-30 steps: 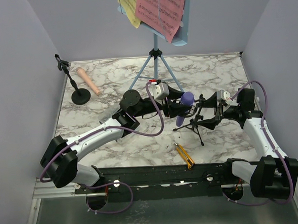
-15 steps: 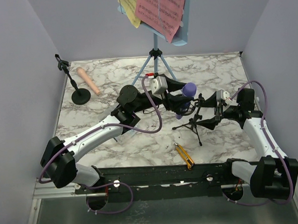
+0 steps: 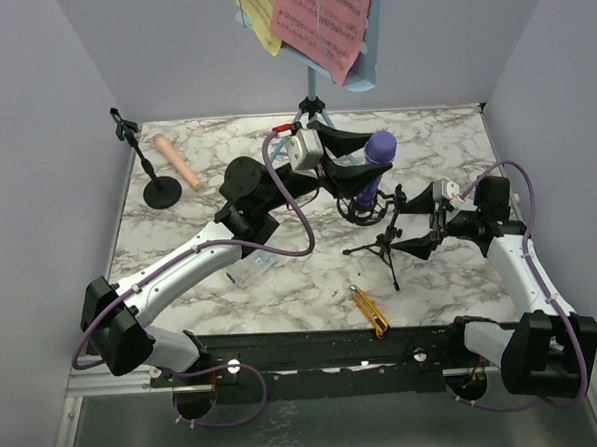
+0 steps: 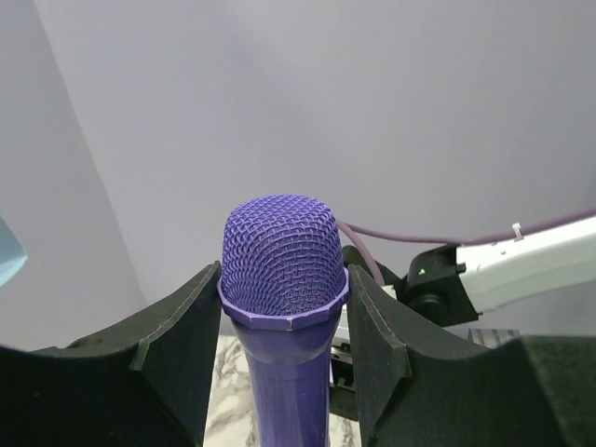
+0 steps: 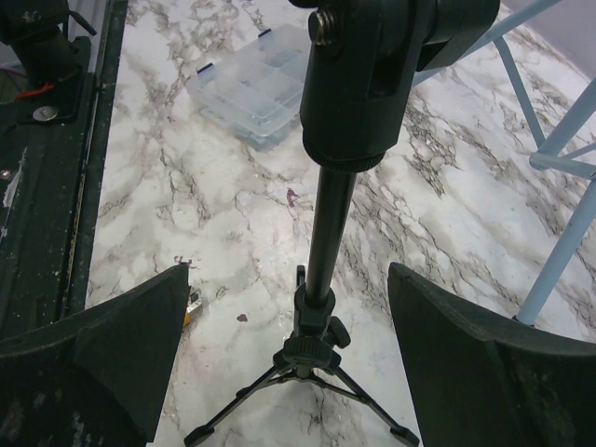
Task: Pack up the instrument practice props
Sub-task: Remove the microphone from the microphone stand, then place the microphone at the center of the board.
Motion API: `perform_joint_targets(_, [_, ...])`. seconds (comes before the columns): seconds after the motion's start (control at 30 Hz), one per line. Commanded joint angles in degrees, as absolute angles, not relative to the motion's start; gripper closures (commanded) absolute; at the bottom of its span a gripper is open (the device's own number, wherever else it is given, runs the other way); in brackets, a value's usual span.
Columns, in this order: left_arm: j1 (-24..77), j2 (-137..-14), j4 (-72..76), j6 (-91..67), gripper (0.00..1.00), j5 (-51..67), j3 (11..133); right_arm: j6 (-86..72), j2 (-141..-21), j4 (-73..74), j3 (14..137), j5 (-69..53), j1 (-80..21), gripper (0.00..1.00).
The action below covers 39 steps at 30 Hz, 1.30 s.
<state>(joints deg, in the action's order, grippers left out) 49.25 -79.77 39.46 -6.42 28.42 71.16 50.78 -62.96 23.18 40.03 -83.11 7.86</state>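
My left gripper (image 3: 364, 172) is shut on the purple microphone (image 3: 377, 151) and holds it nearly upright above the table. In the left wrist view the microphone's mesh head (image 4: 283, 256) sits between both pads (image 4: 179, 346). My right gripper (image 3: 416, 225) is open, one finger on each side of the black tripod mic mount (image 3: 387, 242), not touching its pole (image 5: 326, 228). A second black mount with a round base (image 3: 161, 189) stands far left, beside the beige microphone (image 3: 175, 162). The light-blue music rack (image 3: 363, 72) stands at the back on tripod legs (image 3: 310, 118), holding pink (image 3: 323, 20) and yellow (image 3: 259, 13) pages.
A clear plastic box (image 3: 251, 271) lies half under my left arm, and also shows in the right wrist view (image 5: 251, 93). A yellow-and-black utility knife (image 3: 368, 312) lies near the front edge. Walls close in the left, back and right sides.
My left gripper has risen and moved toward the back with the purple microphone, tipping it more upright and away from the tripod mount. The right arm has barely moved.
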Motion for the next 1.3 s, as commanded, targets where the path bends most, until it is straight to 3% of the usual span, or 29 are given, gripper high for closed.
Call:
perform_joint_targets(0.0, [49.54, -78.22, 41.38, -6.86, 0.93, 24.85, 73.78, 50.39, -62.84, 22.45, 40.75, -81.93, 7.67, 0.09])
perform_joint_targets(1.27, [49.53, -71.22, 46.49, -9.54, 0.95, 17.30, 72.67, 50.45, -62.53, 22.30, 40.34, -81.23, 7.72, 0.09])
